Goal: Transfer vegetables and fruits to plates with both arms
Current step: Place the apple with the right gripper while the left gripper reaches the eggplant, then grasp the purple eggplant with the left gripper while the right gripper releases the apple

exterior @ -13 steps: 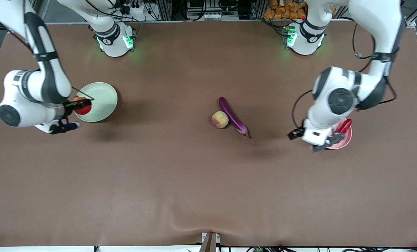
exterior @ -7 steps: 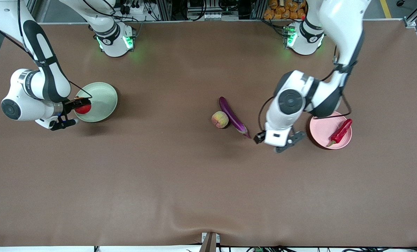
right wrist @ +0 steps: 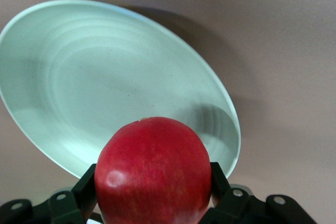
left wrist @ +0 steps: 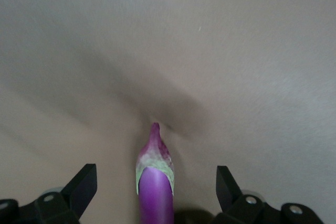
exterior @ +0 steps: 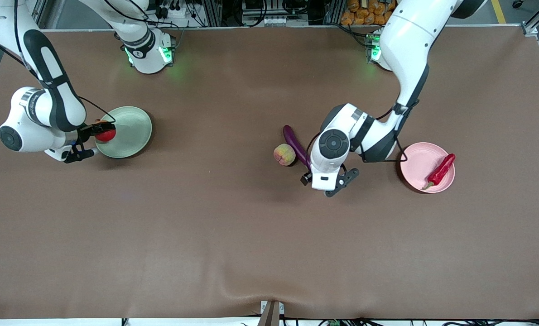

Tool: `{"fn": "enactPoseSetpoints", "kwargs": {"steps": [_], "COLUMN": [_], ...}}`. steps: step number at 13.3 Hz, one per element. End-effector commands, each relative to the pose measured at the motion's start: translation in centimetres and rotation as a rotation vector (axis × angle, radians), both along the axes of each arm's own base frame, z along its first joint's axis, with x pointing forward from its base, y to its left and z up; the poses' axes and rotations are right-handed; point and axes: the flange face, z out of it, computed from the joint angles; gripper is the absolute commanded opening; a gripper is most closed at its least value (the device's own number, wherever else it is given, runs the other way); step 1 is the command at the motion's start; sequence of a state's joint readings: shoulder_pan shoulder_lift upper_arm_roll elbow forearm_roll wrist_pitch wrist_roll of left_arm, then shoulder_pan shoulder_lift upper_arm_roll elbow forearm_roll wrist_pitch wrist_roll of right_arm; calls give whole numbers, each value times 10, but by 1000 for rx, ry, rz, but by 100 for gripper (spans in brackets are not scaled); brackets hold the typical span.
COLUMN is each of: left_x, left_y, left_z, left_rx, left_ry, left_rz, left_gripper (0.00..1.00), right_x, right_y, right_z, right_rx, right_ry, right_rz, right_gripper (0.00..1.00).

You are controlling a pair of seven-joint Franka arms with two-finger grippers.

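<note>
My right gripper (exterior: 98, 132) is shut on the bright red round fruit (exterior: 106, 135) and holds it over the rim of the pale green plate (exterior: 131, 129); the fruit (right wrist: 155, 169) fills the right wrist view above that plate (right wrist: 79, 93). My left gripper (left wrist: 155, 184) is open over the stem end of the purple eggplant (left wrist: 155, 187), one finger on each side, apart from it. The eggplant (exterior: 292, 139) lies mid-table, partly hidden under the left arm. The yellowish-green peach (exterior: 284, 154) lies beside it. The red chili pepper (exterior: 440, 170) lies in the pale pink plate (exterior: 416, 168).
The brown table (exterior: 233, 235) is bare toward the front camera. The arms' green-lit bases (exterior: 149, 52) stand along the edge farthest from the front camera.
My left arm has swung from the pink plate, where the chili stays, to over the eggplant's stem end. My right gripper has shifted slightly with the red fruit at the green plate's rim.
</note>
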State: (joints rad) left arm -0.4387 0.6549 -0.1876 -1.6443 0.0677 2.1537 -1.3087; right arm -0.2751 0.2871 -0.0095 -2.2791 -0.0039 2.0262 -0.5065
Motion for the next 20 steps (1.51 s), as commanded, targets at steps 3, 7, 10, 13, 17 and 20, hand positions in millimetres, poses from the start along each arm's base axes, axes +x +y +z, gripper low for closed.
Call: {"fn": "enactPoseSetpoints", "kwargs": {"steps": [3, 7, 10, 13, 17, 20], "left_x": [-12, -18, -25, -28, -30, -26], "left_y": [-17, -20, -25, -27, -27, -18], "left_z": [-12, -35, -40, -47, -51, -41], "left_rx": [0, 21, 27, 33, 46, 67], "left_ry": [53, 80, 88, 95, 102, 118], "left_rz": [43, 71, 58, 54, 95, 74], "left_gripper": [100, 100, 100, 100, 0, 0], "right_x": [-4, 4, 46, 105, 154, 151], "right_y": [1, 7, 25, 54, 136, 236], "right_z": [-6, 6, 48, 102, 136, 166], "right_rx": [19, 20, 41, -20, -26, -68], "right_ry": [-18, -7, -28, -125, -125, -8], "right_rz": [25, 31, 44, 26, -114, -278], "right_gripper": [100, 100, 100, 100, 100, 100]}}
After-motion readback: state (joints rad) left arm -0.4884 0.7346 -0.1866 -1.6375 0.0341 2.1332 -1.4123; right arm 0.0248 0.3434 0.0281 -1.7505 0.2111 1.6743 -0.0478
